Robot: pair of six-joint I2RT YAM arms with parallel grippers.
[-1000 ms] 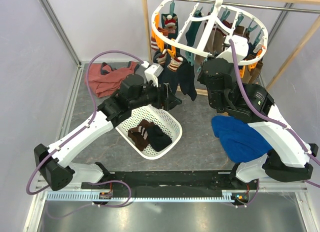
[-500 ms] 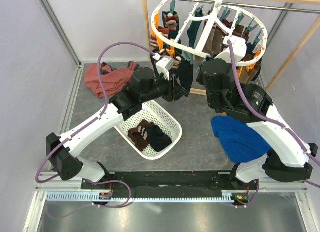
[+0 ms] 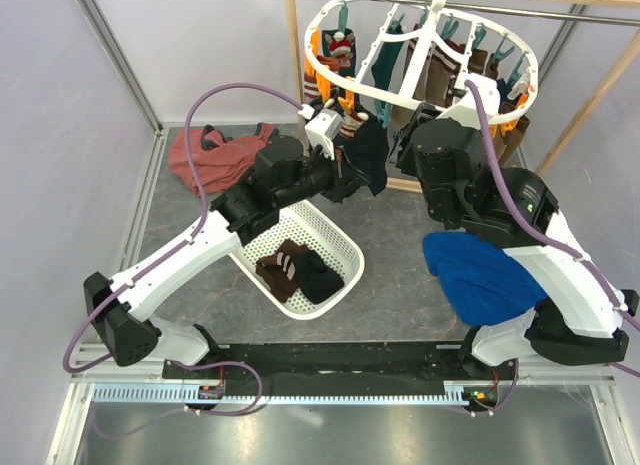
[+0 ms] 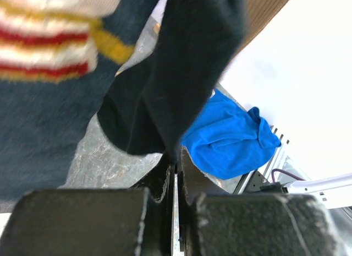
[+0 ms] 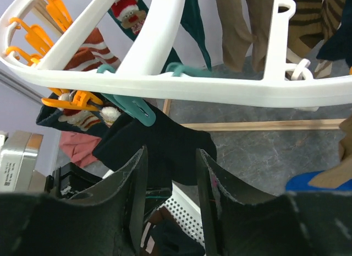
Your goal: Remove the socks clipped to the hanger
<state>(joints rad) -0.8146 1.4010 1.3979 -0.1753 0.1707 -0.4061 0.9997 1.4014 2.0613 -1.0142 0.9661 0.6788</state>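
Left arm extended up and forward from its base, passing over the white basket (image 3: 340,240) to the near-left rim of the hanger (image 5: 220,93). Left gripper (image 4: 176,157): jaws pressed together, pinching the lower edge of a black sock (image 4: 181,69) hanging under a teal clip (image 5: 137,108). Right arm bent upward; right gripper (image 5: 170,181) just below the rim, jaws spread, gripping nothing. Other socks (image 5: 239,30) hang clipped round the ring
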